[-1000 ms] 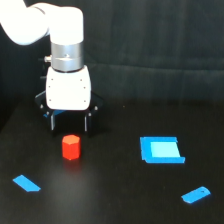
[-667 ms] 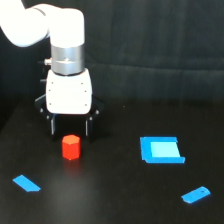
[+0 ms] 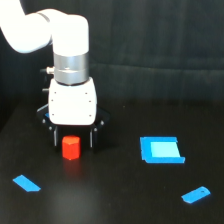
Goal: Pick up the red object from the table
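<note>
The red object point(image 3: 70, 148) is a small red-orange faceted block standing on the black table point(image 3: 115, 200), toward the exterior view's left. My gripper point(image 3: 73, 139) hangs straight above it with its two black fingers spread, one on each side of the block's top. The fingers stand apart from the block and the gripper is open. The block's upper part lies between the fingers; its lower part shows below them.
A blue square piece point(image 3: 161, 149) lies to the exterior view's right of the block. A small flat blue piece point(image 3: 26, 183) lies at the front left and another point(image 3: 196, 194) at the front right. A dark curtain hangs behind the table.
The gripper has come down over the red block, so its open fingers now flank the block's top. The block and blue pieces have not moved.
</note>
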